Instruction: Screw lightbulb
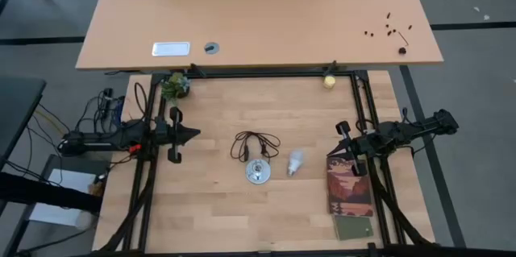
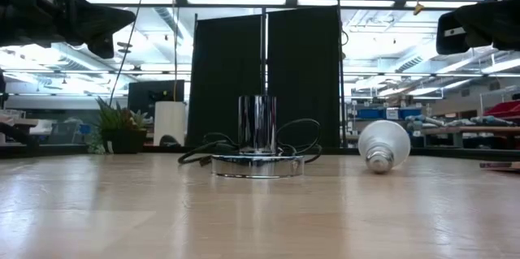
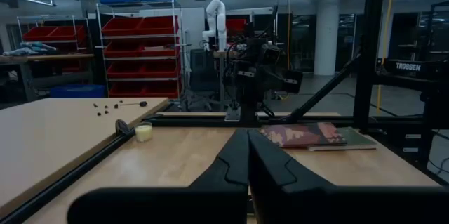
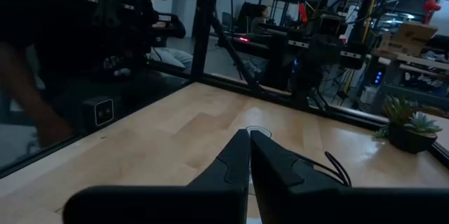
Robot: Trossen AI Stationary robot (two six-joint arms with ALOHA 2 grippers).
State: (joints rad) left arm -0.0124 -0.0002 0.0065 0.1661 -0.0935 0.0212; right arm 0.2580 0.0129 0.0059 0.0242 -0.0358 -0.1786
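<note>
White lightbulb (image 1: 296,161), pear-shaped, lies on its side on the pale wooden counter (image 1: 218,209) in the high view, just beside the round silver socket disc (image 1: 258,172) and apart from it. Black cord (image 1: 255,144) coils behind the disc. Booklet (image 1: 349,184) with a reddish cover lies toward the right arm's side, a small green card (image 1: 355,228) next to it. Left pincer (image 1: 194,134) waits at its own edge of the counter, fingers pressed together, holding nothing. Right pincer (image 1: 341,151) waits at the opposite edge near the booklet, likewise closed and empty. Small potted plant (image 1: 175,86) and a yellowish candle (image 1: 330,81) sit at the far frame rail.

Low view: lightbulb (image 2: 383,146) rests on the counter with its screw base pointing toward the camera, beside the socket disc (image 2: 257,164), whose chrome stem stands upright. Both arms hang high at the upper corners, well above the counter.

Left wrist view: closed fingers (image 3: 235,164) meet at a single seam; booklet (image 3: 303,135) and yellowish candle (image 3: 143,132) lie ahead, the right arm beyond them.

Right wrist view: fingers (image 4: 235,161) shut tip to tip over bare wood; cord (image 4: 335,169) and potted plant (image 4: 410,131) show ahead.
</note>
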